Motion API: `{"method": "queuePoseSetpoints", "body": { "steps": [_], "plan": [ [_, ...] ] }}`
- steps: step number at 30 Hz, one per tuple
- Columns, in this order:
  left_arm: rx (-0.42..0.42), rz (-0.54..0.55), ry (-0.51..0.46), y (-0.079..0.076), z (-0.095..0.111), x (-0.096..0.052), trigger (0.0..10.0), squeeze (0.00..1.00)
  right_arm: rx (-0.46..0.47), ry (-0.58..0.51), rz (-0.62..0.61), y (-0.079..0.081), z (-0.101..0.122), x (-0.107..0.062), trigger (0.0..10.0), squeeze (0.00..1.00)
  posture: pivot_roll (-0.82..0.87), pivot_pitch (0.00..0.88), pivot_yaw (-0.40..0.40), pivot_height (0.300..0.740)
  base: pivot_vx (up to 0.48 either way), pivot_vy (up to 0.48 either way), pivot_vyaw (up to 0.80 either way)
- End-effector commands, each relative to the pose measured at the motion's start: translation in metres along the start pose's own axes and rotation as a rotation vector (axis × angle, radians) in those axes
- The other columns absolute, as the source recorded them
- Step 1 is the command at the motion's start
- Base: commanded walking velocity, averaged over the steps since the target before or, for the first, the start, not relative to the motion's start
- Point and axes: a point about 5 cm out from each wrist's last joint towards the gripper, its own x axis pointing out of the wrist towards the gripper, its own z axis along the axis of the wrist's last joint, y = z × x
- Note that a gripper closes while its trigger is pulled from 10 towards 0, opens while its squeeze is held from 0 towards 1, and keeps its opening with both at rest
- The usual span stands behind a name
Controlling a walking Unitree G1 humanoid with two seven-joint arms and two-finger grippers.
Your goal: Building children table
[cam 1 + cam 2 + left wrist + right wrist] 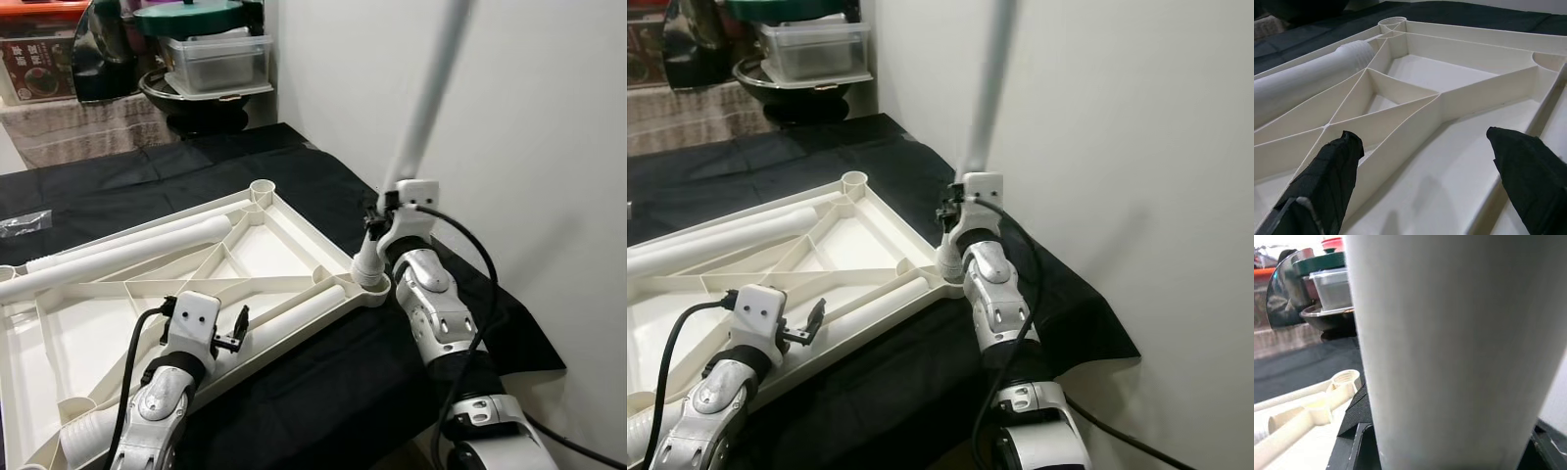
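**Leg standing in the corner socket, right arm holding it**

Closest to the camera are the two silver arms, reaching over the work. Under them lies the biggest thing, the white table top (245,245), turned upside down on a black cloth (323,166), so its ribs and corner sockets face up. Three loose legs (127,250) lie flat across the underside, and their long axes run roughly along the long side of the top.

One table leg (426,98) stands nearly upright, leaning a little to the right. Its lower end sits in the near right corner socket (370,284). The right gripper (377,220) is clenched on this leg just above the socket; in the right wrist view the leg's white shaft is pressed between the black fingers.

The left gripper (230,333) hovers over the near rim of the top with its fingers (1327,181) spread apart, holding nothing.

The coming move probably turns on one relation: the leg's long axis must line up straight with the socket below it. The right arm is the nearer one for that.
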Motion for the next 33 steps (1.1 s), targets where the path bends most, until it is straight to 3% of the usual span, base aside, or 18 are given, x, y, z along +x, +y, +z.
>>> {"method": "queuePoseSetpoints", "body": {
  "steps": [1, 4, 6, 7, 10, 12, 14, 17, 21, 24, 25, 26, 27, 31, 33],
  "plan": [
    [0.009, -0.002, 0.008, -0.002, -0.003, 0.0, 10.0, 0.0, 0.009, 0.067, 0.019, 0.004, -0.015, -0.005, 10.0, 0.0, 0.06, 0.0, -0.085, 0.74, 0.0, 0.0, 0.0],
    [0.009, 0.0, 0.009, -0.002, -0.004, 0.0, 10.0, 0.0, -0.028, 0.053, 0.013, 0.0, -0.014, -0.004, 10.0, 0.0, 0.06, 0.0, -0.085, 0.74, 0.0, 0.0, 0.0],
    [0.009, 0.001, 0.01, -0.002, -0.005, -0.001, 10.0, 0.0, -0.136, 0.003, -0.056, -0.019, -0.001, 0.0, 10.0, 0.0, 0.05, 0.0, -0.086, 0.74, 0.0, 0.0, 0.0],
    [0.009, 0.001, 0.01, -0.002, -0.005, -0.001, 10.0, 0.0, -0.136, 0.003, -0.056, -0.019, -0.001, 0.0, 10.0, 0.0, 0.05, 0.0, -0.086, 0.74, 0.0, 0.0, 0.0],
    [0.007, -0.001, 0.008, -0.003, -0.005, -0.001, 10.0, 0.0, -0.316, -0.081, -0.146, -0.047, 0.021, 0.004, 10.0, 0.0, 0.05, 0.0, -0.083, 0.74, 0.0, 0.0, 0.0],
    [0.006, -0.001, 0.007, -0.004, -0.004, -0.001, 10.0, 0.0, -0.34, -0.095, -0.164, -0.052, 0.026, 0.005, 10.0, 0.0, 0.05, 0.0, -0.083, 0.74, 0.0, 0.0, 0.0],
    [0.005, -0.001, 0.007, -0.004, -0.004, -0.001, 10.0, 0.0, -0.452, -0.145, -0.208, -0.063, 0.039, 0.004, 10.0, 0.0, 0.05, 0.0, -0.082, 0.74, 0.0, 0.0, 0.0],
    [0.006, -0.002, 0.008, -0.004, -0.005, -0.001, 10.0, 0.0, -0.487, -0.155, -0.229, -0.07, 0.045, 0.003, 10.0, 0.0, 0.04, 0.0, -0.082, 0.74, 0.0, 0.0, 0.0],
    [0.007, -0.005, 0.011, -0.004, -0.005, -0.001, 10.0, 0.0, -0.452, -0.042, -0.135, -0.056, 0.014, -0.003, 10.0, 0.0, 0.05, 0.0, -0.083, 0.74, 0.0, 0.0, 0.0],
    [0.006, -0.003, 0.011, -0.004, -0.005, -0.001, 10.0, 0.0, -0.44, -0.023, -0.102, -0.048, 0.005, -0.005, 10.0, 0.0, 0.05, 0.0, -0.083, 0.74, 0.0, 0.0, 0.0],
    [0.008, -0.001, 0.011, -0.003, -0.005, -0.001, 10.0, 0.0, -0.426, -0.009, -0.067, -0.037, -0.006, -0.008, 10.0, 0.0, 0.05, 0.0, -0.084, 0.74, 0.0, 0.0, 0.0],
    [0.008, -0.001, 0.011, -0.003, -0.005, -0.001, 10.0, 0.0, -0.426, -0.009, -0.067, -0.037, -0.006, -0.008, 10.0, 0.0, 0.05, 0.0, -0.084, 0.74, 0.0, 0.0, 0.0],
    [0.01, 0.001, 0.011, -0.002, -0.005, -0.002, 10.0, 0.0, -0.417, -0.003, -0.028, -0.024, -0.016, -0.01, 10.0, 0.0, 0.06, 0.0, -0.087, 0.74, 0.0, 0.0, 0.0],
    [0.012, 0.004, 0.01, -0.001, -0.005, -0.002, 10.0, 0.0, -0.41, 0.007, -0.005, -0.015, -0.023, -0.01, 10.0, 0.0, 0.06, 0.0, -0.087, 0.74, 0.0, 0.0, 0.0],
    [0.013, 0.008, 0.009, -0.001, -0.005, -0.002, 10.0, 0.0, -0.346, 0.033, -0.005, -0.01, -0.031, -0.009, 10.0, 0.0, 0.06, 0.0, -0.092, 0.74, 0.0, 0.0, 0.0]
  ]
}}
